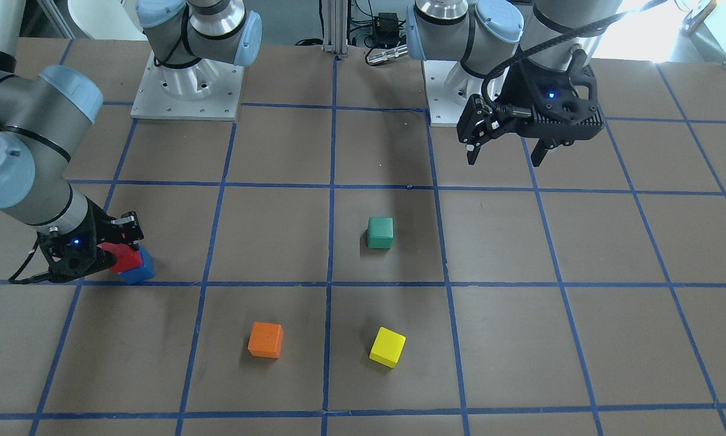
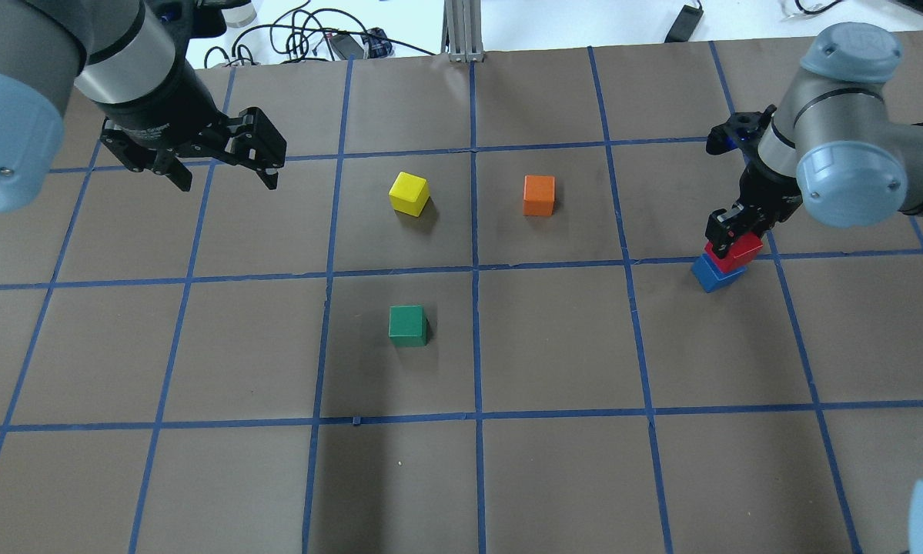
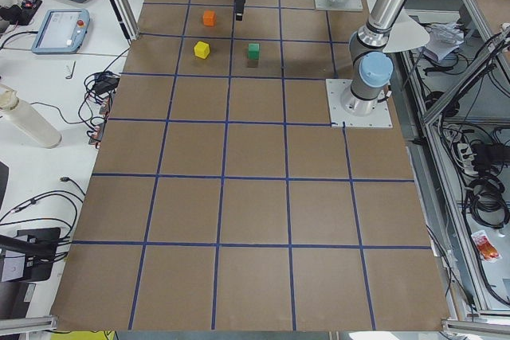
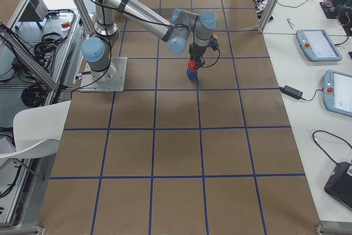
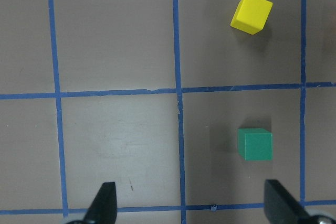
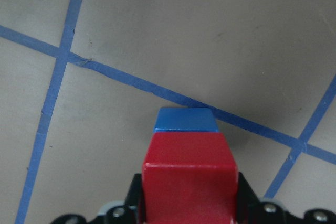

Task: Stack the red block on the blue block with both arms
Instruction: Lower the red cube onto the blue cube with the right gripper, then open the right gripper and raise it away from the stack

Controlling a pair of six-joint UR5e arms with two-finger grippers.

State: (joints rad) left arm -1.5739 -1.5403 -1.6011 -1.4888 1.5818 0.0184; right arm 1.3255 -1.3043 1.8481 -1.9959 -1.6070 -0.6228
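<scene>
Now right end effector (image 2: 729, 237) grips red block (image 2: 740, 252) atop blue block (image 2: 709, 275); left end effector (image 2: 226, 181) hovers wide.

From the right wrist camera, the red block (image 6: 189, 182) hid all but a top strip of the blue block (image 6: 185, 120). That view's lower edge cut off the right hand (image 2: 730, 235); the left wrist view likewise clipped the left hand (image 5: 190, 198).
</scene>
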